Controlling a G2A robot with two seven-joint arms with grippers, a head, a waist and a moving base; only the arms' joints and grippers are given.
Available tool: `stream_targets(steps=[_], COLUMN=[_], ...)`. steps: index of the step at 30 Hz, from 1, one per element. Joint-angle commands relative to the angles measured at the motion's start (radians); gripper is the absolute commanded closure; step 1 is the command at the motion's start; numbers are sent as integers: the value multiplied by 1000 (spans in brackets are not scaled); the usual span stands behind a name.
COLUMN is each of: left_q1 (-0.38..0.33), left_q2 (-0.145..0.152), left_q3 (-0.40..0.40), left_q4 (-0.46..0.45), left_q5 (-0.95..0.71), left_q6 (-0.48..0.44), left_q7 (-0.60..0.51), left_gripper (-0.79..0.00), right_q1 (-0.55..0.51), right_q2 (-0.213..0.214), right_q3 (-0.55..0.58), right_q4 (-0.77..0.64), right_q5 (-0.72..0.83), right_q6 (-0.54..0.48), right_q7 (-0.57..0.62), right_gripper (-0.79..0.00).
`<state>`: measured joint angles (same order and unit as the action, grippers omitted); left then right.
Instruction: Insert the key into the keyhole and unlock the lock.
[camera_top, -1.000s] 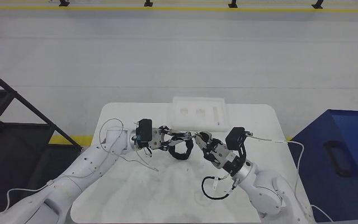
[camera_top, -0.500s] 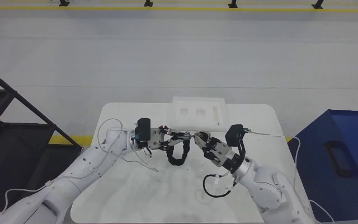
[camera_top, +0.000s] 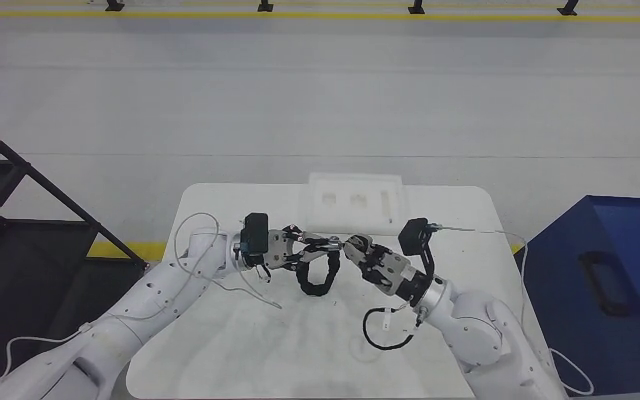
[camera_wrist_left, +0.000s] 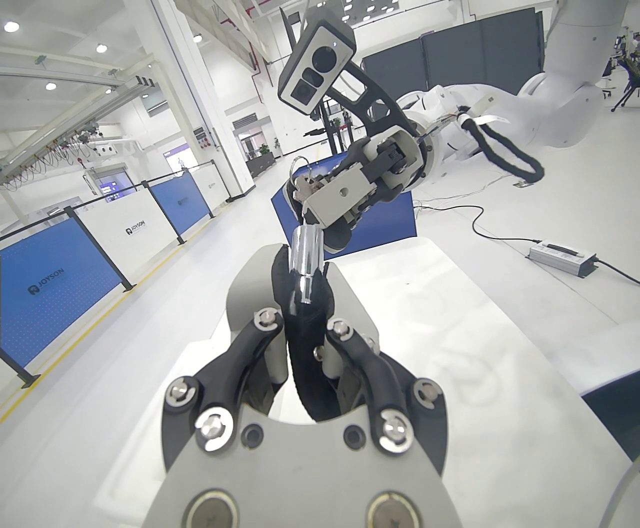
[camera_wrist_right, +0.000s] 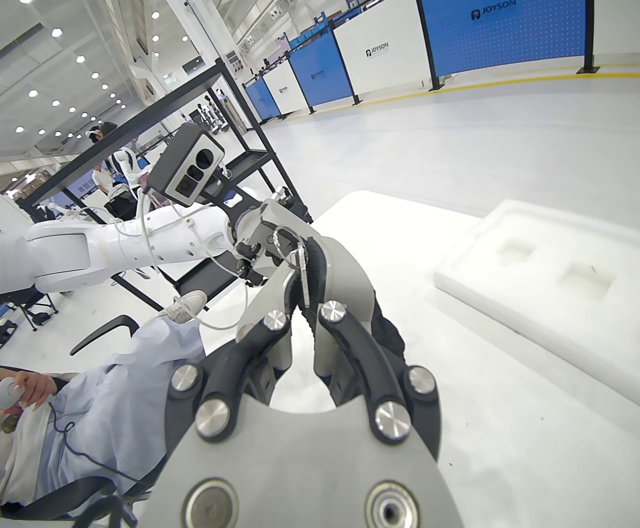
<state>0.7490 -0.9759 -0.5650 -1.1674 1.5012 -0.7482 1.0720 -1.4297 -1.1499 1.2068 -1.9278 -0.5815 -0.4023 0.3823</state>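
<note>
Both my arms are glossy white shells. The left arm (camera_top: 150, 300) has a thin white wire (camera_top: 195, 225) looping at 12 o'clock, the right arm (camera_top: 480, 335) a black corrugated hose loop (camera_top: 385, 338) at 8 o'clock of its wrist. Left tool (camera_wrist_left: 300, 280) and right tool (camera_wrist_right: 306, 280) match: grey plate, black linkages, silver screws (camera_wrist_left: 210, 425), pale grey fingers (camera_wrist_left: 250, 285). There's a black camera box (camera_top: 256, 238) per wrist.

My top camera sits high and looks down on the whole tabletop (camera_top: 260, 340). Each wrist camera sits close behind its own gripper, the left gripper (camera_wrist_left: 300, 272) and the right gripper (camera_wrist_right: 306, 280). They face each other, and all three views share the tabletop's middle.
</note>
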Motion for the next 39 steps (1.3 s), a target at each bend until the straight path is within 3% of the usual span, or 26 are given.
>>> stream_targets(steps=[1, 6, 18, 21, 33, 39], left_q1=[-1, -4, 10, 17, 21, 3], left_q2=[1, 4, 31, 43, 97, 121], left_q3=[1, -1, -56, -79, -52, -27], left_q4=[3, 13, -14, -33, -126, -146], left_q5=[-11, -47, -197, -239, -382, -466], left_q6=[-5, -33, -201, -264, -264, -264], left_q7=[-5, -33, -201, -264, -431, -506], left_gripper=[0, 0, 0, 0, 0, 0], right_q1=[4, 20, 82, 89, 89, 117], right_q2=[1, 9, 36, 38, 38, 49], right_q3=[2, 27, 47, 47, 47, 73], right_q4=[3, 6, -14, -9, -9, -53], right_q5=[13, 27, -166, -189, -189, -379], right_q6=[-17, -106, -335, -349, -349, -414], right_q7=[7, 58, 209, 202, 202, 182], right_gripper=[-785, -785, -785, -785, -785, -785])
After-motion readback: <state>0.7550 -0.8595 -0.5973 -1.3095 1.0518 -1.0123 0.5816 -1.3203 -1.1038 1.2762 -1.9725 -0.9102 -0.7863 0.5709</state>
